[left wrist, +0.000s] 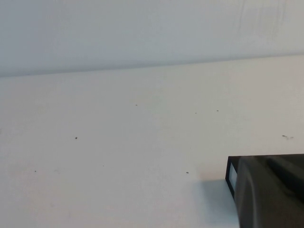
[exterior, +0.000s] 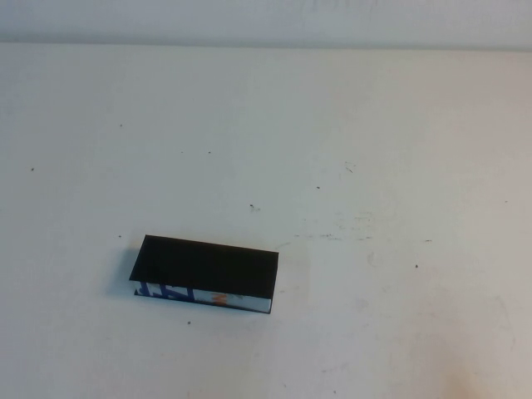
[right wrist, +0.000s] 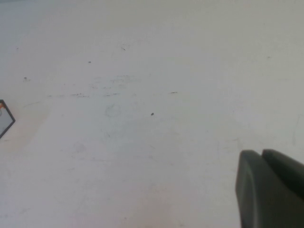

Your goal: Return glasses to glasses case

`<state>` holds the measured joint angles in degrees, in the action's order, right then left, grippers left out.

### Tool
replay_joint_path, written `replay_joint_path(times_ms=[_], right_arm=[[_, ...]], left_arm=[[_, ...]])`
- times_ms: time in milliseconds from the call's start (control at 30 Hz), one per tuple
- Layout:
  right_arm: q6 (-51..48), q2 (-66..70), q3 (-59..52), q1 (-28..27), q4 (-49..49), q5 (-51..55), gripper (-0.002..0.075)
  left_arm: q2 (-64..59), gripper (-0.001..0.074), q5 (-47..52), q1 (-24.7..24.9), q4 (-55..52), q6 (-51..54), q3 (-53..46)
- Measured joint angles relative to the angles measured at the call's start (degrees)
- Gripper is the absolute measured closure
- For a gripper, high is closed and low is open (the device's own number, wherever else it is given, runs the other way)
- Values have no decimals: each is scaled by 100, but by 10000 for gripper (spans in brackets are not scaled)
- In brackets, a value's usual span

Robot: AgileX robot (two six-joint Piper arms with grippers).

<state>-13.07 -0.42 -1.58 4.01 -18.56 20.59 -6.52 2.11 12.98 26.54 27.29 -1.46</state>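
The glasses case (exterior: 208, 268) lies left of the table's middle, towards the front. It is a black box with its flap lid down, and its white front edge carries blue and orange print. The glasses are hidden. Neither arm shows in the high view. In the left wrist view my left gripper (left wrist: 267, 164) hangs well above and short of the glasses case (left wrist: 231, 173), only overlapping it in the view, its dark fingers together with nothing between them. In the right wrist view my right gripper (right wrist: 262, 154) is shut and empty above bare table. A corner of the glasses case (right wrist: 4, 121) shows far off at that view's edge.
The white table (exterior: 374, 166) carries only small dark specks and faint scuff marks. A pale wall (exterior: 266, 21) runs along its far edge.
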Motion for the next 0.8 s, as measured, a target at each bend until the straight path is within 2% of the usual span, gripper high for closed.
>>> replay_joint_path(times_ms=[533,667,800], right_arm=[[0,0,0,0,0,13,737],[0,0,0,0,0,13,737],[0,0,0,0,0,13,737]], left_arm=[[0,738,0,0,-47,0,0],[59,738,46,-119,-872,-401,0],[335,738,168,-635,-1598,-1118,0]])
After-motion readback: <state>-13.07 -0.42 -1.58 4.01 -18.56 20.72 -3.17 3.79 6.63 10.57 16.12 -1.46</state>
